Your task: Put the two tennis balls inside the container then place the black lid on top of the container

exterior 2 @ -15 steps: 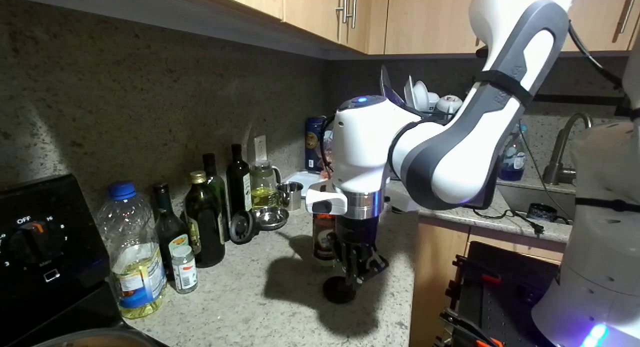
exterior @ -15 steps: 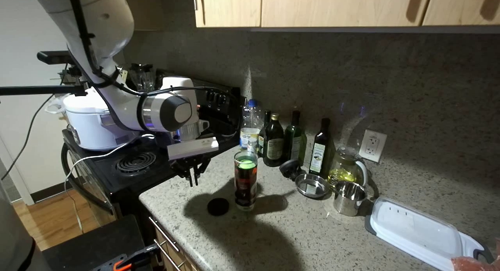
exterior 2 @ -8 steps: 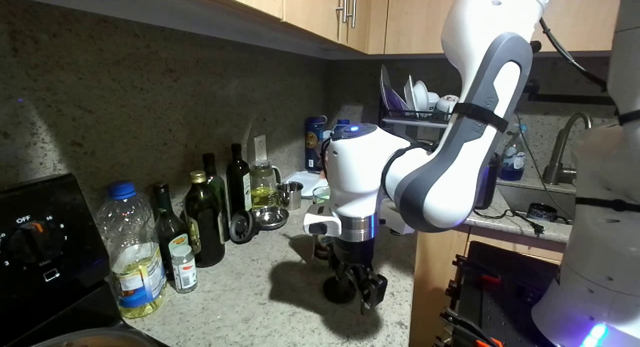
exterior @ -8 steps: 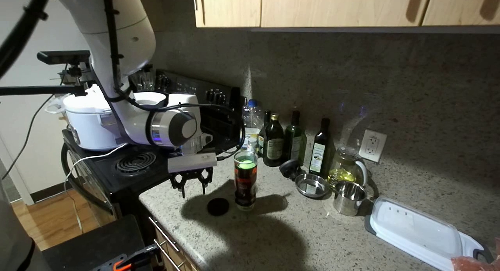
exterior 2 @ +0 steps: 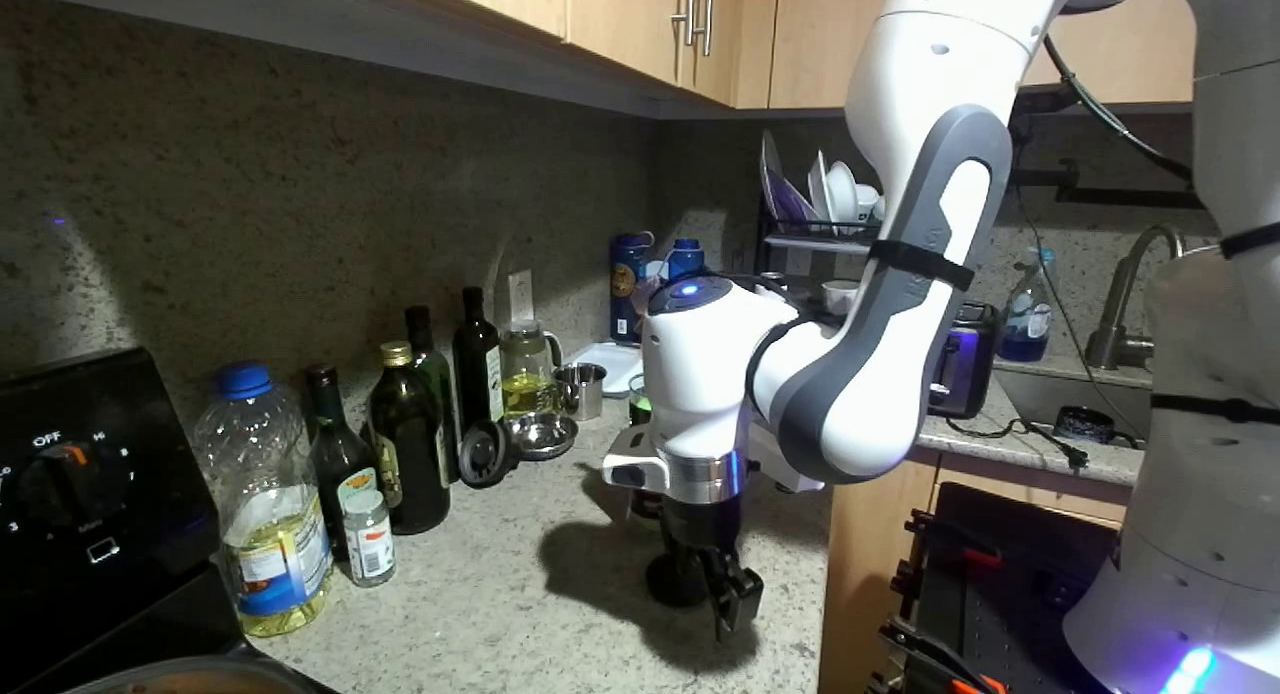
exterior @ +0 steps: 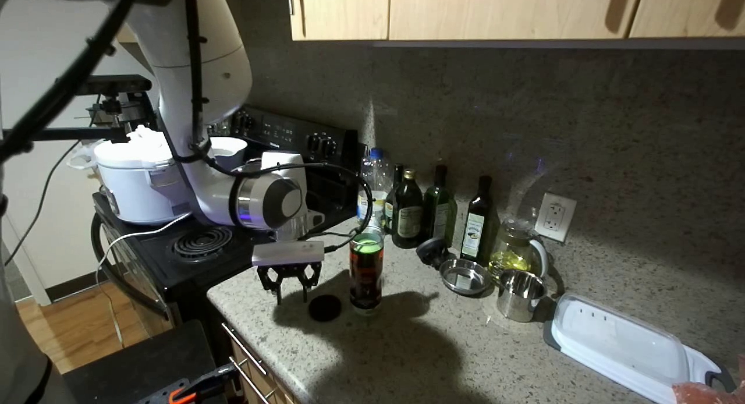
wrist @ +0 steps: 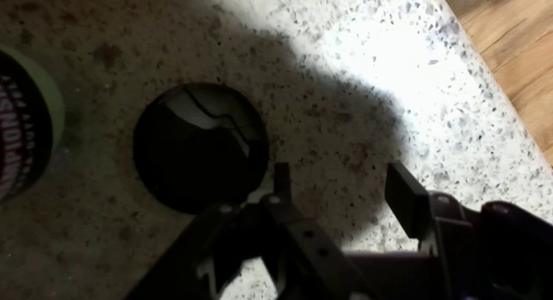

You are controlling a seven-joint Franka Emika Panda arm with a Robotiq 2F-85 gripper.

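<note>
The clear container (exterior: 365, 279) with a dark red label stands upright on the counter. A yellow-green tennis ball (exterior: 366, 246) shows inside near its top. A second ball cannot be made out; the label covers the lower part. The black lid (exterior: 325, 308) lies flat on the counter beside the container; it also shows in the wrist view (wrist: 194, 161) and partly behind the gripper in an exterior view (exterior 2: 672, 582). My gripper (exterior: 292, 300) is open and empty, pointing down above the counter. In the wrist view its fingers (wrist: 337, 174) are just beside the lid, not around it.
Dark glass bottles (exterior: 409, 212), a steel bowl (exterior: 464, 277), a steel cup (exterior: 521, 296) and a white lidded box (exterior: 623, 343) stand toward the wall. The stove (exterior: 204, 241) adjoins the counter. The counter's front edge (wrist: 497, 79) is near the gripper.
My gripper has come down toward the counter near the lid. The wrist has turned and the fingers look wider apart than a second ago. The container and lid have not moved.
</note>
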